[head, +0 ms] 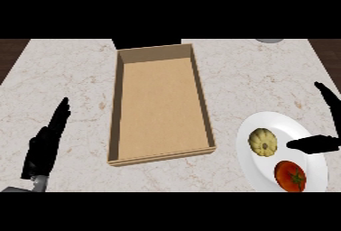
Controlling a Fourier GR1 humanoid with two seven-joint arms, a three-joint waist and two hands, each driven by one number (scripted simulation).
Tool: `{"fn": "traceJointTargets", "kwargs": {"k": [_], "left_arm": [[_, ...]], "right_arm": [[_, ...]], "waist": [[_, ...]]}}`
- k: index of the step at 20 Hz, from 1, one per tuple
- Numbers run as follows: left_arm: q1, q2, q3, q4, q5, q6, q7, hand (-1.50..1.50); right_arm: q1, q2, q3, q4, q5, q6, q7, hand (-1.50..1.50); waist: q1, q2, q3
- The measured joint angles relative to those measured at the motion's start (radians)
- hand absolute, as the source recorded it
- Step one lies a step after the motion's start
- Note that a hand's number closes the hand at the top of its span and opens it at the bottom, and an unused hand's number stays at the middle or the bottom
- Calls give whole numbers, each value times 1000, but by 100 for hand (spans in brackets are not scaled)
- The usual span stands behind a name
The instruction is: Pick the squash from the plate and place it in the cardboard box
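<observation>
Squash [263, 142] sits on the left part of the white plate [266, 122], pale yellow, ribbed, roughly round and a little taller than wide in this view, so no strong long axis to line up on. Tomato [290, 175] lies on the same plate, just beside the squash toward the near-right; the two look close but apart.

Right hand [313, 144] hangs over the plate's right side. Its thumb points left toward the squash, tip near it but not touching; fingers rise straight toward the far right edge. Hand is spread, nothing in it. Squash lies directly left of the thumb tip, outside the gap the hand would close across.

Cardboard box [114, 131] stands left of the plate, long axis running away from the robot, floor bare. Its right wall is the near side for a carry from the plate.

Left hand [45, 144] rests at the lower left on the worktop [266, 76] side of the box, fingers straight and up, released, well apart from the squash.

Judgement: right hand is plainly the nearer one; pick not yet made. Coming move calls for a short shift left, then closing round the squash without nudging the tomato.
</observation>
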Motion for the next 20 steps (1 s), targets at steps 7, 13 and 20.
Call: {"fn": "traceJointTargets", "kwargs": {"k": [7,13,20], "left_arm": [[-22,-28,-4,21,-24,-5,13,0],[-12,-47,22,16,-51,-30,8,0],[-14,-79,61,19,-83,-67,20,0]], "right_arm": [[-82,-22,86,-140,-57,256,352,-150],[-131,85,132,-171,14,304,531,-150],[-132,172,127,-127,101,335,561,-150]], "waist": [[8,3,3],[11,4,5],[10,5,6]]}}
